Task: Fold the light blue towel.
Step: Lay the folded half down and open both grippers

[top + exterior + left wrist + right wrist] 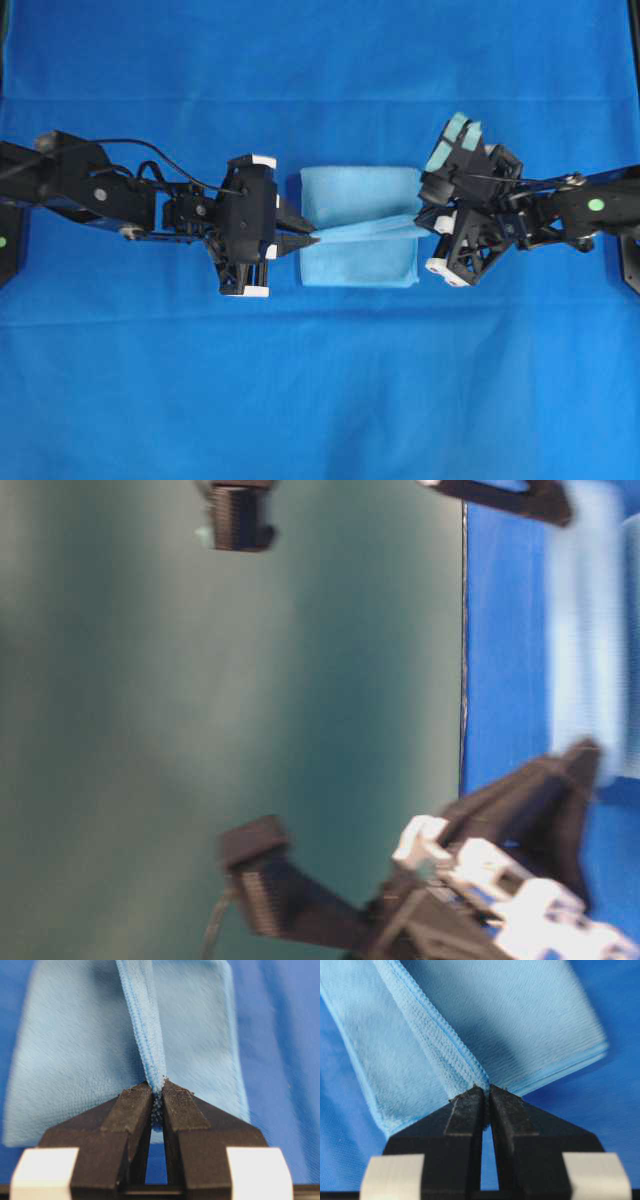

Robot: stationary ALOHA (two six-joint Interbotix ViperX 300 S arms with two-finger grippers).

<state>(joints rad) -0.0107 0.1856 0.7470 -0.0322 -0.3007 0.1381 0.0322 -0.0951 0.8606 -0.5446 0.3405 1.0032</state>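
Observation:
The light blue towel [360, 195] lies folded in the middle of the table, with one hemmed edge [365, 233] lifted and stretched taut across it between both grippers. My left gripper [312, 240] is shut on the left end of that edge; the left wrist view shows the hem [147, 1025] pinched between its black fingertips [135, 1105]. At the towel's right side my right gripper [422, 222] is shut on the other end, and the right wrist view has the hem [440, 1050] running into its closed tips [470, 1102]. The rest of the towel [520, 1015] lies flat below.
A large darker royal-blue cloth [320, 400] covers the whole table. Both black arms [90, 190] [590, 210] reach in from the left and right edges. The table-level view is blurred and turned sideways, showing a green wall [200, 680].

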